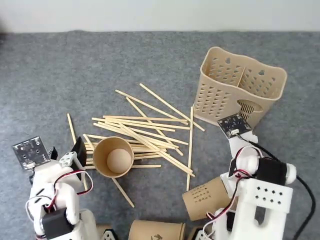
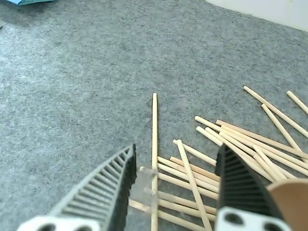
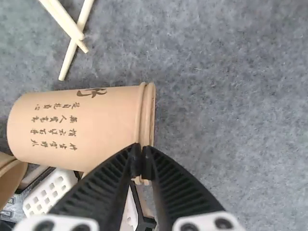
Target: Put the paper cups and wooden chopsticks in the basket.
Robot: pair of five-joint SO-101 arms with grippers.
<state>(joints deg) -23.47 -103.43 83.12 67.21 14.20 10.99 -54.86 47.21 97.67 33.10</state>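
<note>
Left gripper (image 2: 177, 155) first: spread wide, pinching nothing, hanging far out from the basket (image 1: 215, 97) at the outer edge of the chopsticks (image 1: 145, 131). In the gap between its fingers, several sticks, flat, one pointing away and others crossing it.

Just beside that gripper, on the side toward the basket: an upright cup (image 1: 114, 159), mouth up, sitting on the ends of several sticks.

From that cup toward the basket: the rest of the sticks, criss-crossed flat on the grey mat (image 1: 50, 75), the last ones reaching almost to the basket's foot.

Farther from the basket, at the robot's edge: a third cup (image 1: 157, 231), on its side.

Closer to the basket but well apart from it: a tipped cup (image 3: 77, 127), also on its side. Right gripper (image 3: 140, 153) pressed nearly together on this cup's rolled rim, seemingly pinching the thin wall there.

Judged for handling:
- **Sticks:** light, stiff, smooth and thin, likely to roll or pivot. Best pinched across the middle, one or a few at a time. Awkward to lift off the mat while flat.
- **Cups:** light, thin-walled and easily crushed. Best taken at the rim, the stiffest part, with a gentle squeeze.
</note>
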